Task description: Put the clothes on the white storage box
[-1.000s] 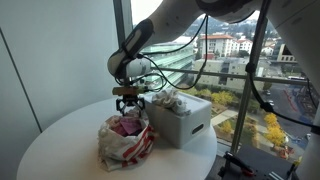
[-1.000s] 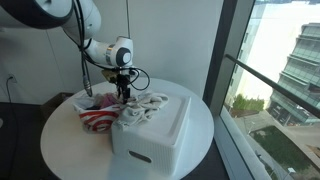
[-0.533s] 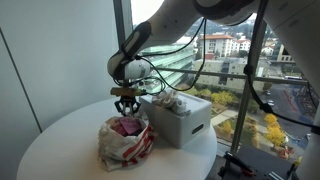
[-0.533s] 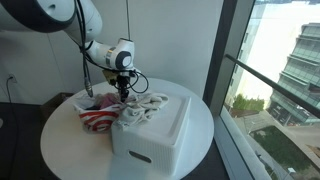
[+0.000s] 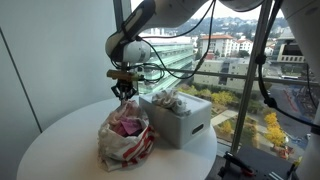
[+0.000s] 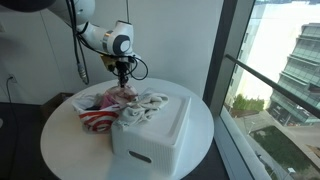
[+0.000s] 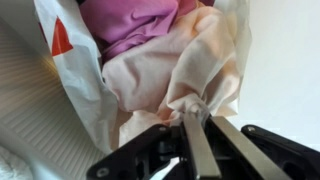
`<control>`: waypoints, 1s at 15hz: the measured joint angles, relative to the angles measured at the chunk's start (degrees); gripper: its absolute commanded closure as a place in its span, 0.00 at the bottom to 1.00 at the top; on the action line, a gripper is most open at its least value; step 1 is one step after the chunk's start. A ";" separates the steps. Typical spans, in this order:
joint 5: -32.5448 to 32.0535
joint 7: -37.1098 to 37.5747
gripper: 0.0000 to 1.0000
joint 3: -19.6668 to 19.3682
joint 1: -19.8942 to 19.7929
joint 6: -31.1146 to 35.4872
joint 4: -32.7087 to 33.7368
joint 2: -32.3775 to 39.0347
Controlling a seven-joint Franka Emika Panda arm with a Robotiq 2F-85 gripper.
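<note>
Round white table (image 5: 65, 145), standing beside a tall window (image 5: 250, 60) and shown in both exterior views. Two things rest directly on its top. Near the middle sits a crumpled red-and-white striped plastic bag (image 5: 125, 142), its mouth open upward. Just beside it, on the window side, the white storage box (image 5: 182, 125) stands flat with its lid on, close to the table's rim. Bag and box appear to touch along one side (image 6: 118, 122).
</note>
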 measured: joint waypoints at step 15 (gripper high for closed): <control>-15.35 23.89 0.97 -4.95 -4.62 4.07 -13.92 -40.08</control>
